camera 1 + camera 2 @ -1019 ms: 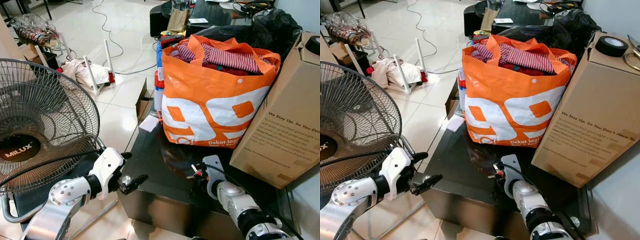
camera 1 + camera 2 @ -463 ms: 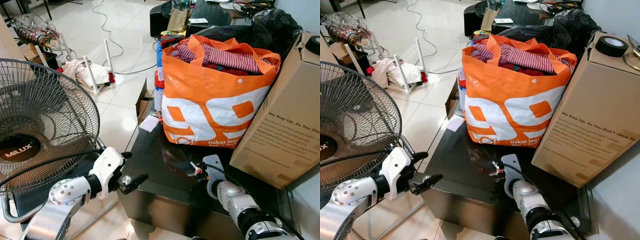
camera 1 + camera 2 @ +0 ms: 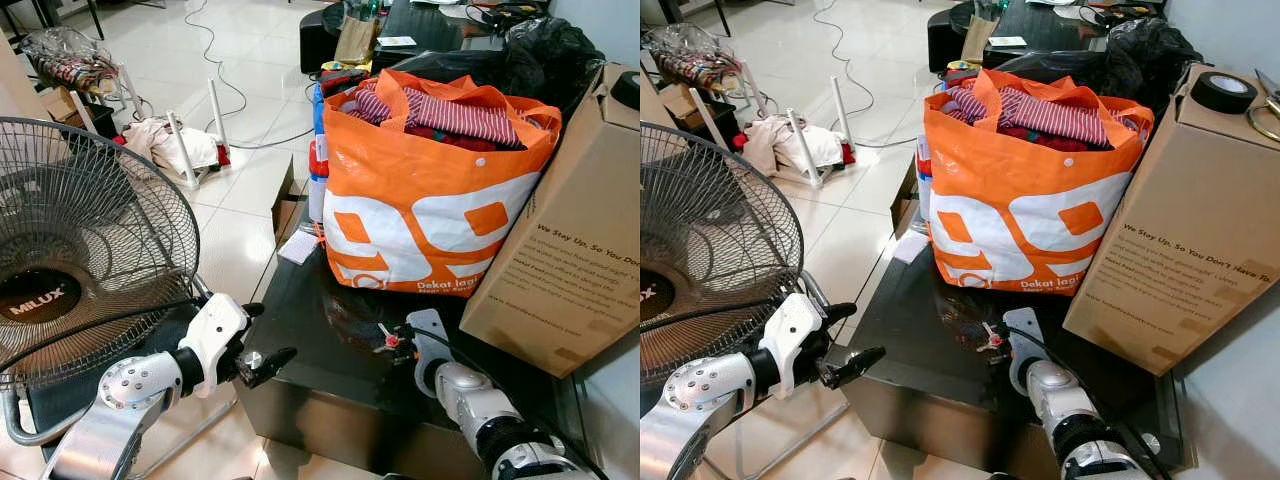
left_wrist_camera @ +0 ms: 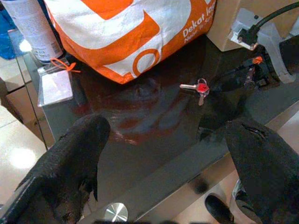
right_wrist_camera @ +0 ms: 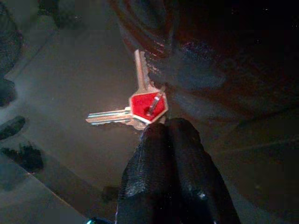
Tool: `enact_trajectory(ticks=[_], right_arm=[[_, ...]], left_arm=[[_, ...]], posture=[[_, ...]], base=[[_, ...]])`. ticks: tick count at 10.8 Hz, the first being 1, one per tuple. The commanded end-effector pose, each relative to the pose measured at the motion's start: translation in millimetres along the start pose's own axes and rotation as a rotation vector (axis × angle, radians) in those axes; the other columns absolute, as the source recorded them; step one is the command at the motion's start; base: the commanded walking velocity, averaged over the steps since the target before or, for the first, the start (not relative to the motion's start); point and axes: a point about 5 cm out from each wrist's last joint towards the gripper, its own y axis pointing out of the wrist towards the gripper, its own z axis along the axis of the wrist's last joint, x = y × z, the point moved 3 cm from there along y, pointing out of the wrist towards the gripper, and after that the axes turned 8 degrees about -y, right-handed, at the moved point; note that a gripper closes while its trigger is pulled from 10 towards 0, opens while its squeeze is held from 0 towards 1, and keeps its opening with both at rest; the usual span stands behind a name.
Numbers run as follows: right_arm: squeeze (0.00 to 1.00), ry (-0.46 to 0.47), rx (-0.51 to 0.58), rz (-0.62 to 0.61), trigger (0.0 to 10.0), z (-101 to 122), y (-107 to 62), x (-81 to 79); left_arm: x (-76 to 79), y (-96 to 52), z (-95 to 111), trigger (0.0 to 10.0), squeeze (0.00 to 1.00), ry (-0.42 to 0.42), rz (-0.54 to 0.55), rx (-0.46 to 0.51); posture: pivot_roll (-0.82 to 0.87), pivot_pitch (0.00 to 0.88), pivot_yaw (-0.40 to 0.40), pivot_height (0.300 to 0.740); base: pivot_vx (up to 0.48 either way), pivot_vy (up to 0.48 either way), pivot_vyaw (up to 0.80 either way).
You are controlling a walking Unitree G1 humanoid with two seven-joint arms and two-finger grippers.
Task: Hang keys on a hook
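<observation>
A small bunch of keys [image 5: 147, 105] with a red head hangs from the shut tips of my right gripper [image 5: 167, 126]. It is just over the black glass table [image 3: 310, 330], in front of the orange bag. In the head views the keys [image 3: 385, 339] show at the end of my right gripper [image 3: 398, 346]. The left wrist view takes in the keys [image 4: 200, 87] from across the table. My left gripper [image 3: 262, 338] is open and holds nothing. It hovers at the table's near left corner, and its two black fingers [image 4: 70, 163] are spread wide.
An orange bag [image 3: 430, 200] stuffed with clothes stands on the table, with a tall cardboard box [image 3: 560, 250] to its right. A standing fan [image 3: 80, 260] is close on my left. A tagged card [image 4: 55, 84] and a spray can [image 4: 30, 28] sit at the table's far left edge.
My right gripper has held the keys in the same place over the table. The left arm has not moved.
</observation>
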Motion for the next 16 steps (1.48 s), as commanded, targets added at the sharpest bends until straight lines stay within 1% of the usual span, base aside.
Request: enact_trajectory(ticks=[1, 2, 3, 4, 6, 7, 8, 9, 10, 12, 13, 14, 16], right_arm=[[1.0, -0.043, -0.01, -0.013, 10.0, -3, -3.6, 7.7], [1.0, -0.053, 0.006, -0.014, 10.0, -2, -6.0, 12.1], [1.0, -0.043, 0.028, -0.005, 10.0, 2, -7.3, 12.7], [1.0, -0.031, 0.056, 0.014, 10.0, 7, -7.7, 10.5], [1.0, -0.004, 0.069, 0.018, 10.0, 14, -3.3, 0.4], [0.82, 0.022, 0.076, -0.001, 10.0, 18, -1.1, -2.6], [0.0, 0.02, 0.077, -0.032, 10.0, 21, 1.2, -4.3], [0.0, 0.031, 0.073, -0.059, 10.0, 21, 2.2, -3.2], [0.0, 0.047, 0.061, -0.125, 10.0, 20, 3.4, 1.8], [0.0, 0.048, 0.05, -0.134, 10.0, 20, 4.4, 1.1], [0.0, 0.074, 0.044, -0.125, 10.0, 17, 5.1, -2.0], [0.0, 0.106, 0.039, -0.116, 6.2, 15, 6.2, -5.9], [0.0, 0.152, 0.027, -0.102, 1.1, 9, 7.6, -13.7]], left_arm=[[1.0, 2.0, -1, 10.0, 0.17, 0.003, -0.008, -0.01], [1.4, 2.4, -1, 10.0, 0.18, 0.002, -0.009, -0.01], [1.6, 2.8, -1, 10.0, 0.17, 0.002, -0.01, -0.009], [1.8, 3.4, -1, 10.0, 0.18, 0.002, -0.011, -0.008], [1.6, 3.5, -1, 10.0, 0.17, 0.004, -0.012, -0.008], [1.4, 3.0, -1, 10.0, 0.17, 0.005, -0.012, -0.01], [1.2, 2.8, -1, 10.0, 0.17, 0.005, -0.013, -0.012], [1.1, 2.9, -1, 10.0, 0.18, 0.005, -0.014, -0.012], [1.3, 2.3, -1, 10.0, 0.17, 0.007, -0.016, -0.013], [1.8, 1.3, -2, 10.0, 0.17, 0.005, -0.017, -0.017], [2.1, 1.5, -2, 10.0, 0.18, 0.005, -0.019, -0.018], [2.6, 1.3, -2, 10.0, 0.17, 0.007, -0.02, -0.017], [4.1, -0.5, -3, 10.0, 0.17, 0.009, -0.021, -0.021]], posture=[[-0.04, 0.012, 0.009, 0.74], [-0.04, 0.012, 0.009, 0.74], [-0.04, 0.012, 0.009, 0.74], [-0.04, 0.012, 0.01, 0.74], [-0.04, 0.014, 0.012, 0.74], [-0.04, 0.016, 0.012, 0.74], [-0.04, 0.017, 0.011, 0.74], [-0.04, 0.019, 0.011, 0.74], [-0.04, 0.022, 0.01, 0.74], [-0.03, 0.024, 0.01, 0.74], [-0.04, 0.022, 0.01, 0.74], [-0.03, 0.022, 0.008, 0.74], [-0.02, 0.029, 0.008, 0.74]], base=[[0.0, 0.0, 0.0], [0.0, 0.0, 0.0], [0.0, 0.0, 0.0], [0.0, 0.0, 0.0], [0.0, 0.0, 0.0], [0.0, 0.0, 0.0], [0.0, 0.0, 0.0], [0.0, 0.0, 0.0], [0.0, 0.0, 0.0], [0.0, 0.0, 0.0], [0.0, 0.0, 0.0], [0.0, 0.0, 0.0], [0.0, 0.0, 0.0]])
